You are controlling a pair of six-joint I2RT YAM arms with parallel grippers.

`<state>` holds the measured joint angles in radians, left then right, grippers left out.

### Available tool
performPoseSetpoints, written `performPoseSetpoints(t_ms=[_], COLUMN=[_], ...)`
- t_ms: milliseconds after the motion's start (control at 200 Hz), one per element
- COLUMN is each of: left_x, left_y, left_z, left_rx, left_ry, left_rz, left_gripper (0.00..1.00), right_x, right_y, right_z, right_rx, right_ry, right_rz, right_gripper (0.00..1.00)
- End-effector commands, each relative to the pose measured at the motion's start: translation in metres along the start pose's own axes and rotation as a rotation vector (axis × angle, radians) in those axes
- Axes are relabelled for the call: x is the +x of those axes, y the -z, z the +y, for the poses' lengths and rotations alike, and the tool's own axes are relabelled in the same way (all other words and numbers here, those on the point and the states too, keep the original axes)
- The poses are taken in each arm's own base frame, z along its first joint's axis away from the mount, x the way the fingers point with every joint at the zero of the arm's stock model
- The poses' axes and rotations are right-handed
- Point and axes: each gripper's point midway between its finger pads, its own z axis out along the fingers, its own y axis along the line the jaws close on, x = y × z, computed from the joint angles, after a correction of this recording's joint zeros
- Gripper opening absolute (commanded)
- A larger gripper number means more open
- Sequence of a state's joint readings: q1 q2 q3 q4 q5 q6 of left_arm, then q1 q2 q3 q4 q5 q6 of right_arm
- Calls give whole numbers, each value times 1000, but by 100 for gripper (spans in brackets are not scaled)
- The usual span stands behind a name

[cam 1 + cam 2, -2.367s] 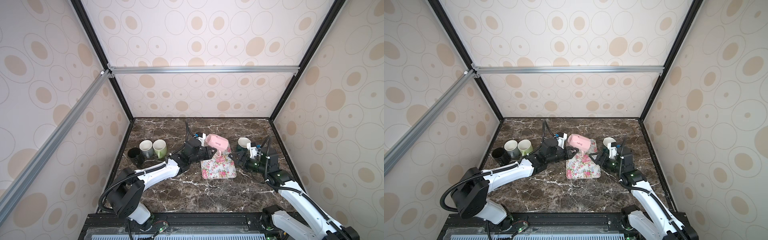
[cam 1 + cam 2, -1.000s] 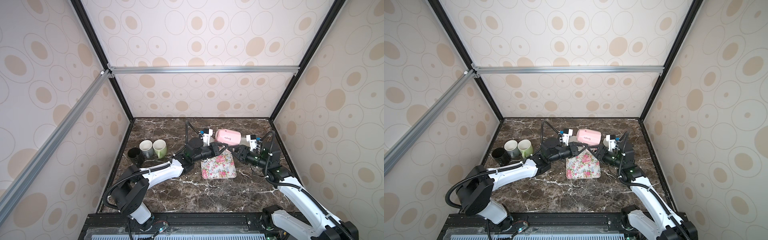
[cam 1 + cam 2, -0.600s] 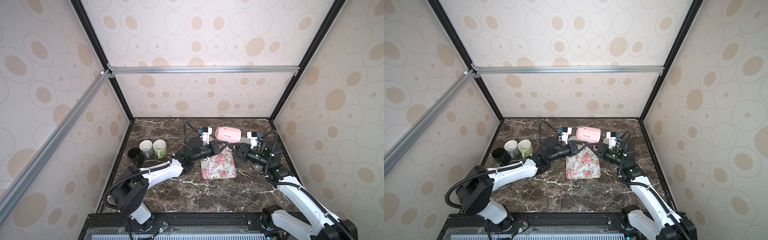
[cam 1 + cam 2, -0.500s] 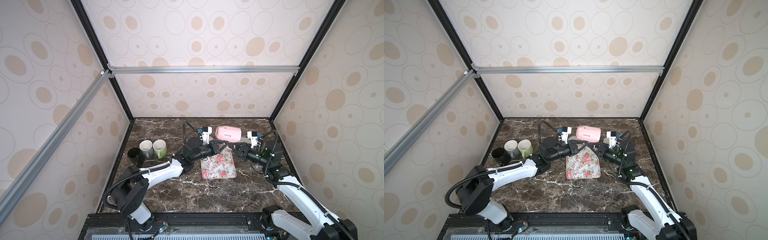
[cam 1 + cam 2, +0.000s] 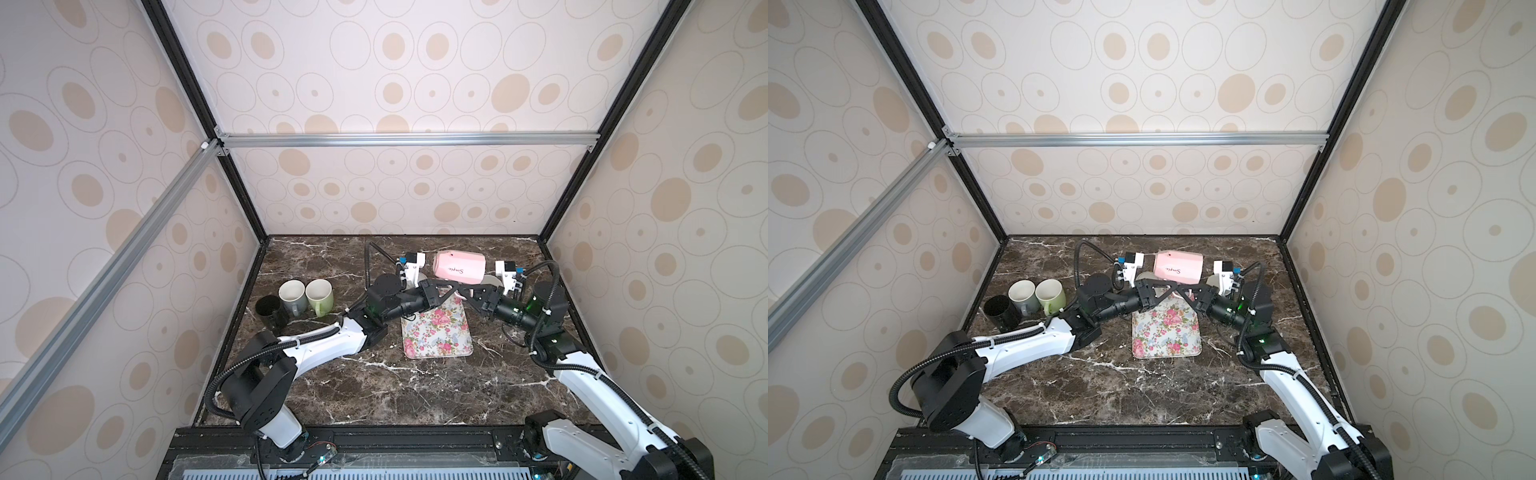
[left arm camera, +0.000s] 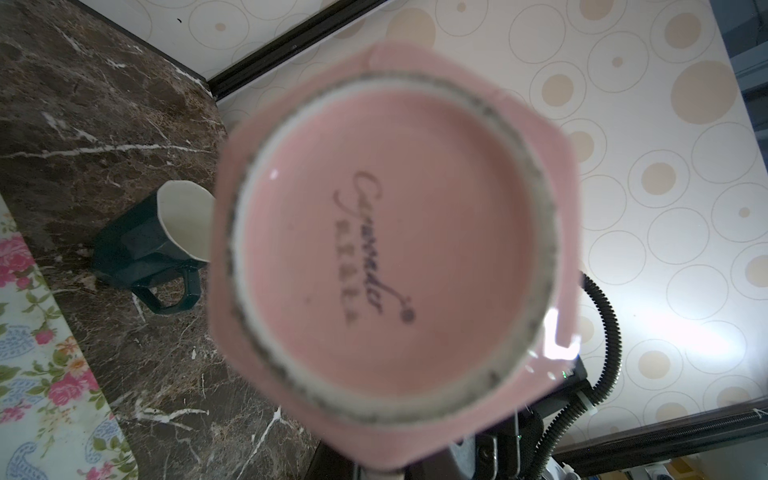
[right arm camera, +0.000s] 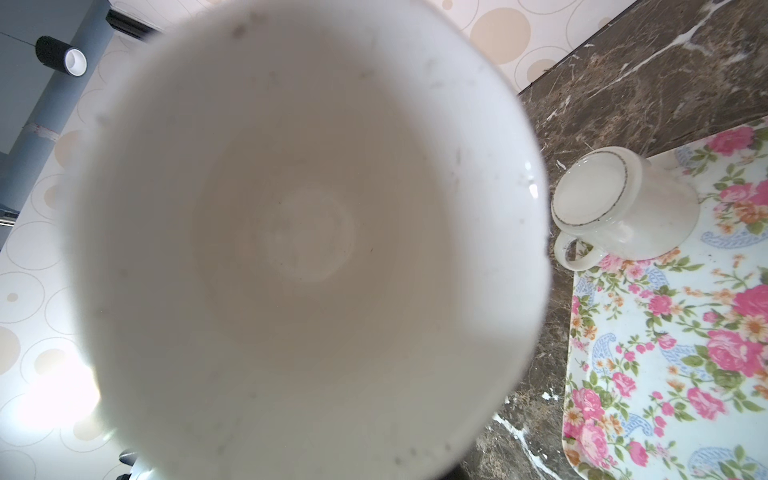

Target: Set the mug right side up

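**Over the Tray, a Pink Mug Hangs Sideways Between Two Grips**

Around its middle, the marbled desk [image 5: 395,395] carries a floral tray [image 5: 436,345], which I judge to be the landing spot. Off to the left, a black cup [image 5: 270,309], a white cup [image 5: 292,293] and a green cup [image 5: 319,293] stand mouth-up in a tight cluster, well apart from the work.

Above the tray's far end, the left gripper [image 5: 1165,289] and right gripper [image 5: 1192,295] meet tip to tip beneath the pink mug [image 5: 459,266]. The mug is off the desk, lying on its side in the air. Its base points toward the left arm, whose wrist view is filled by the stamped underside. Its mouth points toward the right arm, whose wrist view looks straight into the white interior. The left fingers are clamped on the mug from below, seemingly at its handle. The right fingers are closed on it there too, though the contact itself is mostly hidden. This reads as a handover halfway through the turn — a second grip would let a wrist roll the mouth upward.

Farther back, a white mug [image 7: 623,203] sits upside down on the tray's far edge, and a dark green mug [image 6: 153,245] stands mouth-up on the desk.
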<state>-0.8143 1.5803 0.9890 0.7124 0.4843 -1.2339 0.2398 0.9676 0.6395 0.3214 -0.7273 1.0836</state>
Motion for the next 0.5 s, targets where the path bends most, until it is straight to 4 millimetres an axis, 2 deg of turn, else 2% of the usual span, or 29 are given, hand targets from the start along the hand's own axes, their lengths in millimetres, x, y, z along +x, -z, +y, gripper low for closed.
performPoseSetpoints(t_ms=[0,40,220,495], left_x=[11,12,13,15], left_y=[-10,-11,-17,-17], left_z=[-5,-2,5,14], left_rx=[15,9,-1,-26], left_ry=[-52,-50,-49,-56], left_rz=[56,58,69,77], left_gripper=[0,0,0,0], right_x=[-2,-2,0,5], right_y=[9,9,11,13], right_z=[45,46,44,15], right_rx=[-140,-142,-127,-29], right_ry=[101,105,100,45], right_rz=[-9,-9,-5,-29], right_gripper=[3,0,0,0])
